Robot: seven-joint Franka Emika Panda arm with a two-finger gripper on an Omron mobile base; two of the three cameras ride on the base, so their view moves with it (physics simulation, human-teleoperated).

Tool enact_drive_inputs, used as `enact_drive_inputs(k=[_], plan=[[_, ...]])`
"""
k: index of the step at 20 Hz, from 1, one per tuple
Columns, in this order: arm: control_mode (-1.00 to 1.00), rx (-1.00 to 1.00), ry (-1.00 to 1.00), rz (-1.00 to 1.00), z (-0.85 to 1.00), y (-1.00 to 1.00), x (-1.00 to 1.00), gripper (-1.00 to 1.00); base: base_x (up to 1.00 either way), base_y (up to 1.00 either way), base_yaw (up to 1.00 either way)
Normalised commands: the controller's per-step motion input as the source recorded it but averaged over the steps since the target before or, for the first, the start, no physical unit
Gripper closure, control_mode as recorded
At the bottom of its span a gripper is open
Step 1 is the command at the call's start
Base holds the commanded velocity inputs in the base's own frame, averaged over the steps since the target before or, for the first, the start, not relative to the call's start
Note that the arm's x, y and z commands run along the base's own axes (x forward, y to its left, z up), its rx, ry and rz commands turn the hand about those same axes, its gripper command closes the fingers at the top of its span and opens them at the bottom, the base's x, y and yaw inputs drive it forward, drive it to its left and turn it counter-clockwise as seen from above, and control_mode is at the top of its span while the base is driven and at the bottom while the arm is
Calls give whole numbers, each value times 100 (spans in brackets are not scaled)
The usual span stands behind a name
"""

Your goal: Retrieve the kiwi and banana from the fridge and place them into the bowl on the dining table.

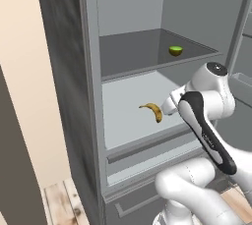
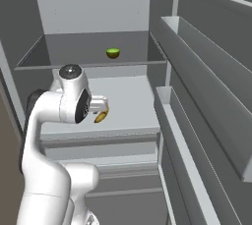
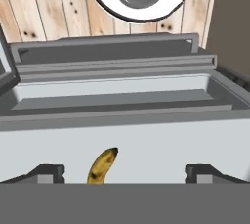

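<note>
Right base view, banana (image 2: 101, 117) half hidden behind arm

floor (image 1: 59, 200): pale wood planks, lower left by the open appliance
wall (image 1: 29, 71): plain beige, left side
panel (image 1: 15, 170): dark brown, upright, far left foreground, against the wall

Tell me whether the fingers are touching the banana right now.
Apart. In the hand view the banana lies on the pale fridge shelf between the two spread fingers, with bare shelf showing on both sides of it.
</note>
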Motion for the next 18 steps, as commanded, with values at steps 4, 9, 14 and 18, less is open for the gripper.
enact_drive_inputs(k=[4,9,14,18], plan=[[-100,0,-3,-3,-34,0,42,-100,0,0,0],[-100,0,-2,-2,-35,0,44,-100,0,0,0],[-100,0,-1,-1,-28,0,48,-100,0,0,0],[-100,0,0,0,-23,0,51,-100,0,0,0]])
